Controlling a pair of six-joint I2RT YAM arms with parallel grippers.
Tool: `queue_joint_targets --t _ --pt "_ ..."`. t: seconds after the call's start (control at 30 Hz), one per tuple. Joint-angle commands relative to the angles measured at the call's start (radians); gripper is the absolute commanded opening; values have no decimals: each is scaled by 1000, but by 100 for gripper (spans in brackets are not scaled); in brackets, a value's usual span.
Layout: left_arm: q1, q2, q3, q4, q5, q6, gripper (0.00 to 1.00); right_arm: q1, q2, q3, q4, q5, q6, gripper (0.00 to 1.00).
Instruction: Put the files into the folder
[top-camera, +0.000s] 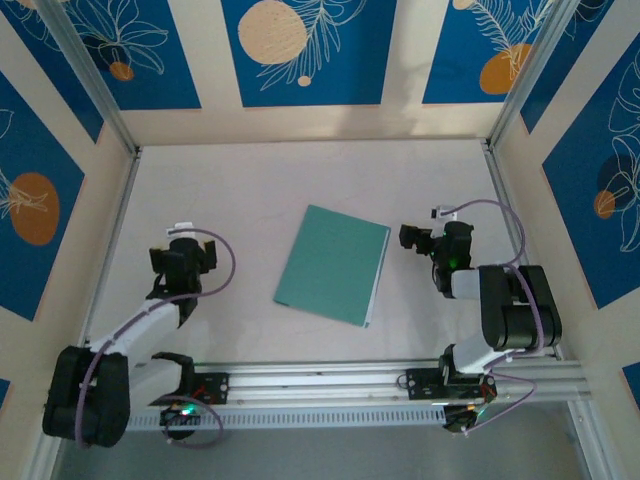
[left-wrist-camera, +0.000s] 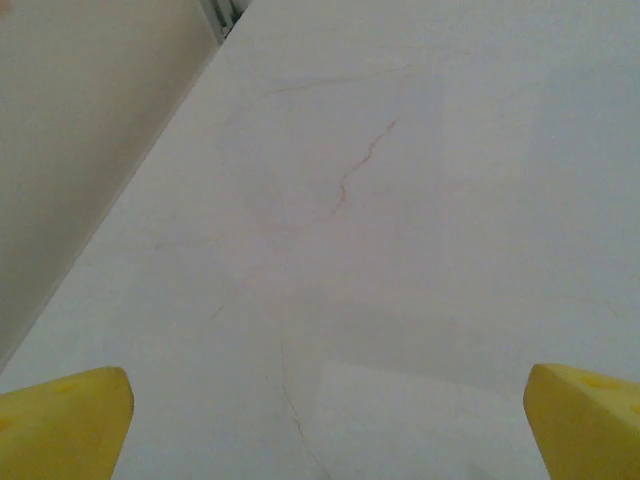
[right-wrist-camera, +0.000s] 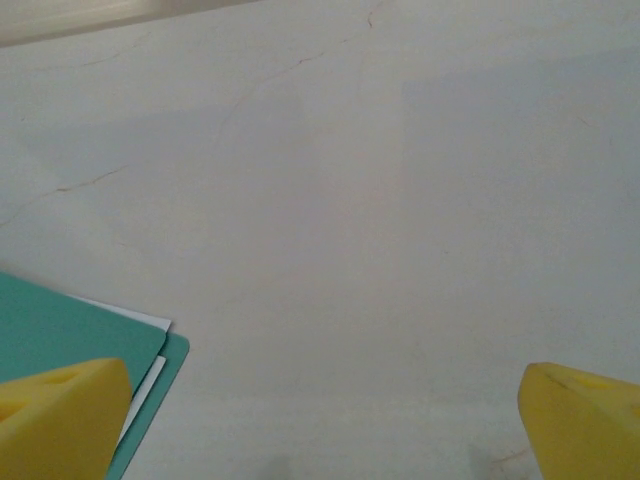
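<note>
Plain teal folder (top-camera: 332, 263) shut flat on bench (top-camera: 250, 190), white files (right-wrist-camera: 146, 317) peeking from its edge; left pincer (left-wrist-camera: 325, 410) and right pincer (right-wrist-camera: 325, 405) wide open, empty.

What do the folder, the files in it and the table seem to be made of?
Folder: thin teal card, matte; lies flat with crisp edges.
Files: white paper, probably; thin edges peeking between the covers.
Table: pale smooth top with fine hairline cracks, perhaps laminate or stone.

Left arm (top-camera: 140, 328) and right arm (top-camera: 505, 305): black joints, white links, looping lilac cables (top-camera: 490, 205), green base lights (top-camera: 182, 406). Left gripper (left-wrist-camera: 320, 430) and right gripper (right-wrist-camera: 320, 420): yellow fingers (left-wrist-camera: 60, 420).
</note>
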Motion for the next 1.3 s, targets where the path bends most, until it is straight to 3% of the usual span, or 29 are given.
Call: queue_joint_targets --t 0.0,0.17,0.3,0.4,0.47,0.53,0.63,0.73,0.8,1.27 --pt "23 70 -11 257 90 14 100 14 0 -1 89 10 -30 99" --pt "25 242 7 411 142 36 100 26 -1 1 80 34 -39 99" --pt "25 317 71 404 195 103 100 27 -2 3 77 38 -39 99" --pt "30 412 24 603 192 108 100 27 -2 3 79 36 -39 99" --pt "35 434 3 638 244 116 100 27 -2 2 77 35 -38 99" --pt "36 485 -54 815 230 122 100 27 -2 3 77 36 -39 99" --pt "36 477 -84 853 235 121 100 27 -2 3 76 36 -40 99" --pt "45 468 -33 731 228 94 100 27 -1 3 76 36 -38 99" --pt "80 462 29 601 289 74 100 27 0 3 77 36 -39 99" --pt "82 465 13 641 293 76 100 22 1 9 66 29 -36 99"
